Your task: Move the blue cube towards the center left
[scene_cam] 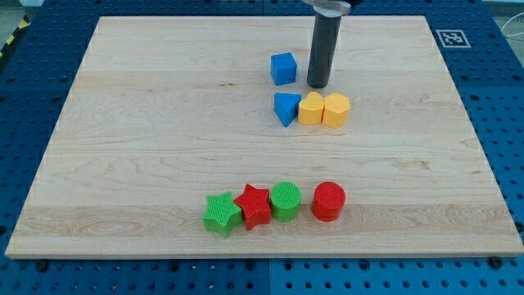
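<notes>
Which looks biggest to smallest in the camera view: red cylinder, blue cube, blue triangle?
1. red cylinder, though it lies nearer the view's bottom, which may inflate it.
2. blue cube and blue triangle: too alike to rank.

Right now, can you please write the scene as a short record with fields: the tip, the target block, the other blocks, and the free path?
tip: my tip is on the board, just to the view's right of the blue cube, small gap
target: blue cube, upper middle of wooden board
below target: blue triangle block, yellow heart block, yellow hexagon block, side by side
bottom row: green star, red star, green cylinder, red cylinder
path to the view's left: no blocks
</notes>
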Available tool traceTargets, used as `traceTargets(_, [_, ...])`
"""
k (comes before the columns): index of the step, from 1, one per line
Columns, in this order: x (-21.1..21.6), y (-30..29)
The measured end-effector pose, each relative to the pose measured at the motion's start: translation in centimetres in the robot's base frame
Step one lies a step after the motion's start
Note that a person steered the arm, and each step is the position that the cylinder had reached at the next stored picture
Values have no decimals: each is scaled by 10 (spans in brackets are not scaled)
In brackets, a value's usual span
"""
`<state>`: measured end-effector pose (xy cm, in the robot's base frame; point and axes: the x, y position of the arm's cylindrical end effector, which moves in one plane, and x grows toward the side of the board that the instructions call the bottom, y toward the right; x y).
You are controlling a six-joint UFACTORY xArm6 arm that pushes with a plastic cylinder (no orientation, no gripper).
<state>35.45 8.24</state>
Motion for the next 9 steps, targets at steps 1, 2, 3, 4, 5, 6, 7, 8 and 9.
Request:
traceTargets(1, [-17, -8])
traceTargets(2, [-21, -35])
traceTargets(3, [-19, -80])
traceTargets(4, [-18, -129])
traceTargets(5, [-18, -144])
traceTargets(6, [-20, -144])
traceTargets(7, [-20, -155])
traceTargets(8, [-20, -191])
traceTargets(9, [-20, -220])
